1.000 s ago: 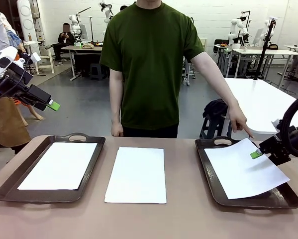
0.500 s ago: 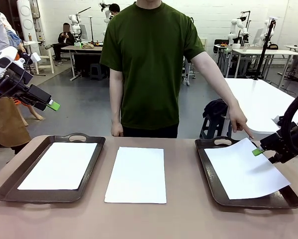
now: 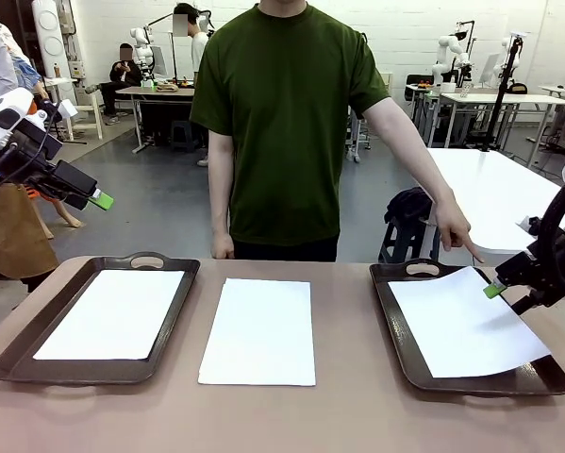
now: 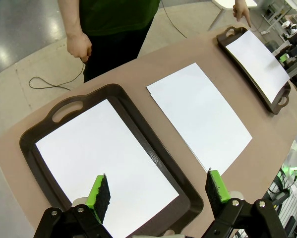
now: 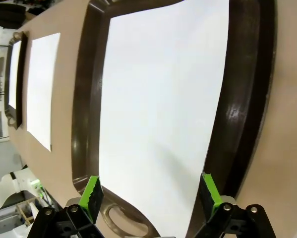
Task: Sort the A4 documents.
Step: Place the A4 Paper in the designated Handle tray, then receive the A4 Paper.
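Looks two-thirds done — left sheet (image 3: 112, 313) lies in the left tray (image 3: 74, 370), right sheet (image 3: 461, 326) in the right tray (image 3: 388, 311), a bit crooked over its rim. Middle sheet (image 3: 259, 330) waits on the bare tabletop (image 3: 348, 406) between them. Left gripper (image 4: 157, 191) and right gripper (image 5: 150, 188) both gape wide — empty.

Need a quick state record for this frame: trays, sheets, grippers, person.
left tray: holds left sheet, flat inside
middle sheet: on table, between trays
right tray: holds right sheet, skewed, corner over rim
left gripper: open, raised near left tray
right gripper: open, by right sheet's far edge
person's hand: pointing at right tray's far end
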`<action>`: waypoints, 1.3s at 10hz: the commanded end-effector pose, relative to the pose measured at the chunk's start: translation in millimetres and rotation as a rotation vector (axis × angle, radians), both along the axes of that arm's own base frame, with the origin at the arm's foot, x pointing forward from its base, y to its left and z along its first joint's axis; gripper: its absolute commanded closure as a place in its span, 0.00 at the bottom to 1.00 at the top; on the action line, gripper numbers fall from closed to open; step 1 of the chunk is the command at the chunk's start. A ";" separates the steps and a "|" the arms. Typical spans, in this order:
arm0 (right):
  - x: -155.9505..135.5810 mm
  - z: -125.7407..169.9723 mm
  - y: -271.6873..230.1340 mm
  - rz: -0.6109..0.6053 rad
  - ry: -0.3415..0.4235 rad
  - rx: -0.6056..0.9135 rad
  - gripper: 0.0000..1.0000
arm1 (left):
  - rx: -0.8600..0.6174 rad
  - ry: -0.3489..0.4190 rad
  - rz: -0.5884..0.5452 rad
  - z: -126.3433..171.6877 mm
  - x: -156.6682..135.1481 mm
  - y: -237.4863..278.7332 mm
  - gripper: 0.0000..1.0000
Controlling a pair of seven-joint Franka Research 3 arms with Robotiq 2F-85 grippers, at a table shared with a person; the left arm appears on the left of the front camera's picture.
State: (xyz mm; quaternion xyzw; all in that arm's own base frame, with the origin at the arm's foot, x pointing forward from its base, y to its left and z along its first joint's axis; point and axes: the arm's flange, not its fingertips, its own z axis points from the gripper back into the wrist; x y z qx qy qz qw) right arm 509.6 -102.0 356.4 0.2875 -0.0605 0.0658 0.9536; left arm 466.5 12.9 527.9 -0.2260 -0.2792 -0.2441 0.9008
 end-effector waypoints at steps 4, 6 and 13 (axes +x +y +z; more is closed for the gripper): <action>-1.8 5.3 6.0 -0.027 0.018 -0.054 0.00 | 0.009 -0.009 0.005 0.6 0.0 0.1 0.00; 0.5 1.0 -0.2 -0.005 0.005 -0.021 0.00 | 0.009 -0.009 0.005 0.6 0.0 0.1 0.00; 0.5 1.0 -0.2 -0.005 0.005 -0.021 0.00 | 0.009 -0.009 0.005 0.6 0.0 0.1 0.00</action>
